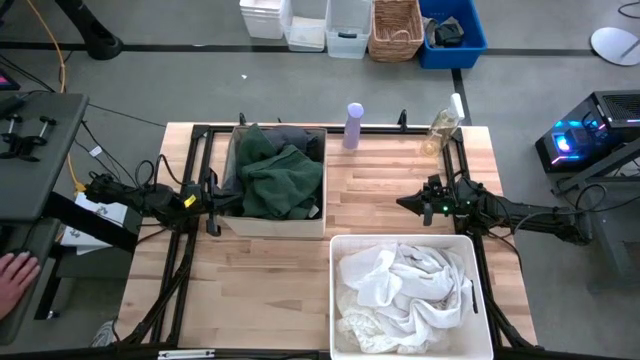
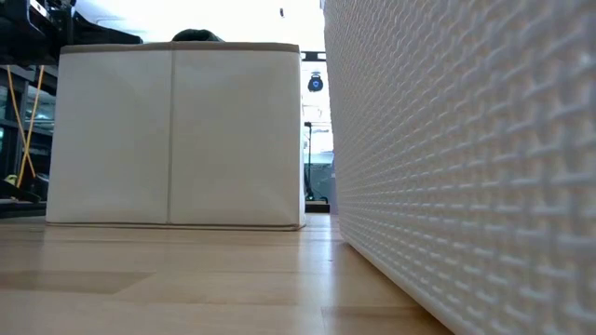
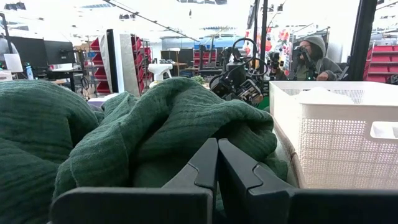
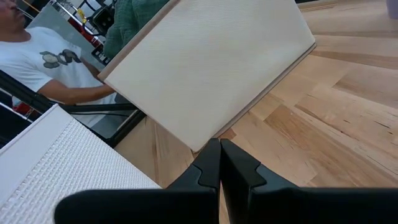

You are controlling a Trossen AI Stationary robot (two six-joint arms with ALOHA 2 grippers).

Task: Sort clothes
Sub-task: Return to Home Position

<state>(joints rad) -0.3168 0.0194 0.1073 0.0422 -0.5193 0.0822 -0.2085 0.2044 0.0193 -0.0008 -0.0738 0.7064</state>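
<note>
Basically looks done, bar parking the arms. No loose garment visible on the bare wood of the table (image 1: pixel 270 290) in the high view. No plaid shirt in sight either; whereabouts unknown, possibly buried under other cloth. White plastic bin (image 1: pixel 400 239) at the near right, heaped with crumpled white pieces (image 1: pixel 405 285), all inside the rim. Fabric bin (image 1: pixel 275 226) at the far middle-left, packed with the dark green top (image 1: pixel 275 175), bulging above the walls. Strip of dark grey top (image 1: pixel 300 140) showing at its far end, partly under the green. Left gripper (image 3: pixel 217 146) just beside that bin's left wall, fingers pressed together, holding nothing, facing the green heap. Right gripper (image 4: pixel 219 144) over open wood to the right of the fabric bin and just beyond the white one, fingers likewise pinched together and empty. Both arms held above the table, each near its own side, so judged not yet at home. Lavender bottle (image 1: pixel 353 126) upright at the far edge, just right of the fabric bin's far corner, not part of the sort. Remaining work, by this reading: draw both arms back to rest, nothing more to pick.
</note>
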